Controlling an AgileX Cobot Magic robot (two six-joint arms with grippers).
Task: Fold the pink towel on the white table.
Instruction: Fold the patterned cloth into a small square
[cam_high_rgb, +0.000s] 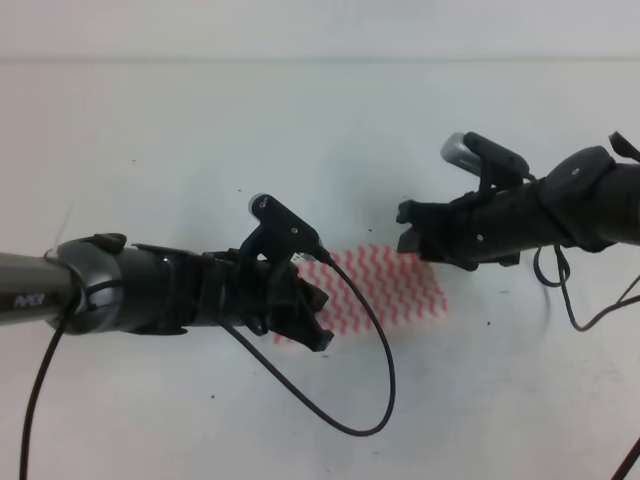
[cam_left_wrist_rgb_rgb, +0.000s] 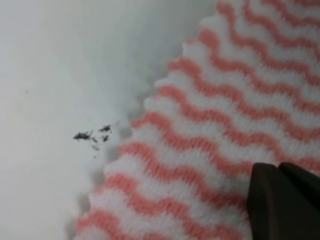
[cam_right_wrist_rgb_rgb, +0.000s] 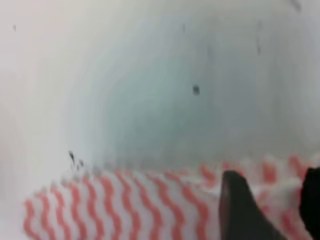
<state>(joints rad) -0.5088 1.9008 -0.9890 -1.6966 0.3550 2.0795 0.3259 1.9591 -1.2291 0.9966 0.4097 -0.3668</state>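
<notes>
The pink towel lies flat on the white table, roughly mid-table and a little to the right, already a narrow rectangle, so I judge one fold is in and another is to come. My left claw sits low over the towel's left end, and my right claw hangs over its upper right edge.

In the left wrist view two dark fingertips show at the lower right, side by side and touching, resting on or just above the striped cloth; I judge from that that this claw is clenched. In the right wrist view a dark finger stands at the towel's far edge with a second dark shape at the frame's right side and cloth between them, so the right claw looks parted around the hem, not yet clenched (my reading of a blurred picture).

I take this to be the grasping step before a fold. The next move calls for both claws to pinch their edges cleanly, lift just clear of the table, and carry one end over the other without dragging the thin cloth askew.

The table is plain white and smooth, with a few dark specks just beside the towel's scalloped edge. Nothing of the room beyond it shows, apart from my own trailing cables.
</notes>
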